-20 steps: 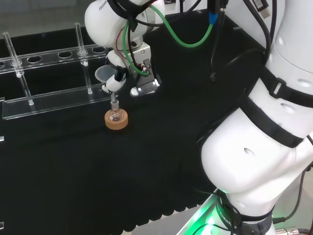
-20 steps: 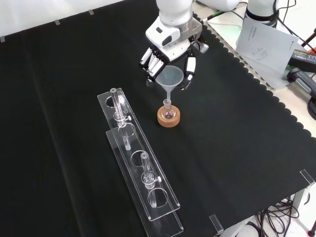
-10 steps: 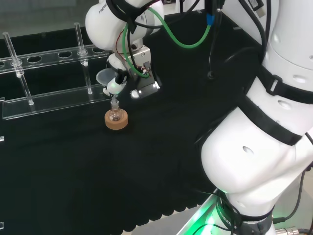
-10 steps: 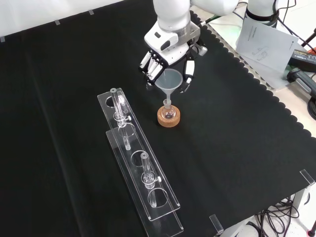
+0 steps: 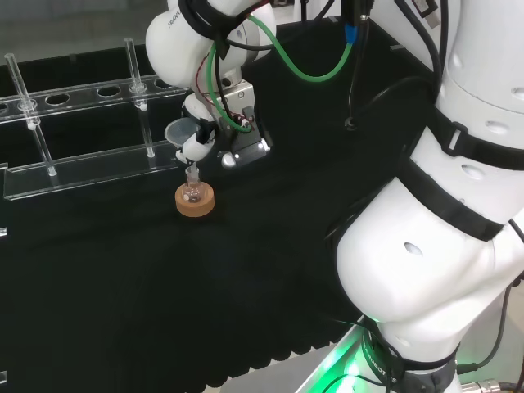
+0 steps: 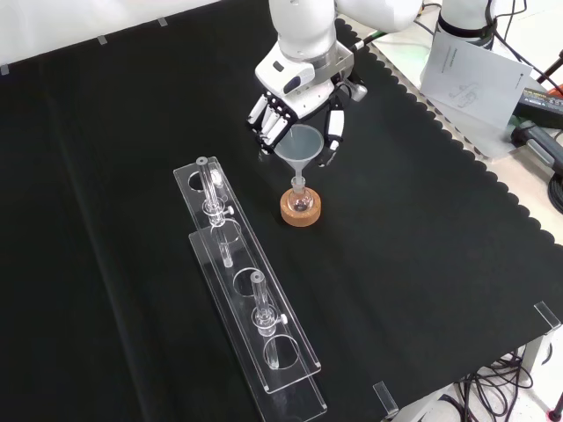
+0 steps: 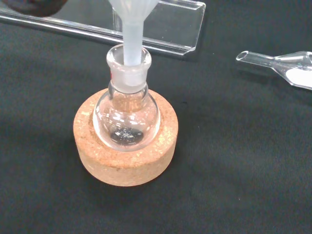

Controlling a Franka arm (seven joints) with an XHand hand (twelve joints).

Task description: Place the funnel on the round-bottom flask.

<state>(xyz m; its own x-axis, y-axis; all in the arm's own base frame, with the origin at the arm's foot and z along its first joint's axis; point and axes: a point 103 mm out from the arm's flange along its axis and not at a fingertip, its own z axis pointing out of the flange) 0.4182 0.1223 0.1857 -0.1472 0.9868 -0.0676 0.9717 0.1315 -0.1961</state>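
A small clear round-bottom flask (image 6: 300, 200) (image 5: 192, 193) (image 7: 126, 114) sits upright in a cork ring stand (image 6: 301, 209) (image 5: 195, 203) (image 7: 126, 155). A translucent funnel (image 6: 299, 148) (image 5: 179, 131) stands over it, and the wrist view shows its stem (image 7: 131, 41) inside the flask's neck. The hand (image 6: 299, 88) (image 5: 201, 135) is above the flask with its fingers curled round the funnel's bowl.
A long clear acrylic rack (image 6: 251, 294) (image 5: 90, 168) with upright glass tubes lies to the left of the flask in the front view. In the wrist view a clear glass spoon-like piece (image 7: 280, 63) lies on the cloth. Papers (image 6: 471, 70) lie beyond the cloth's scalloped edge.
The hand with the funnel has shifted slightly, to the left in the front view. The funnel's stem has entered the top of the flask's neck. Flask and stand have not moved.
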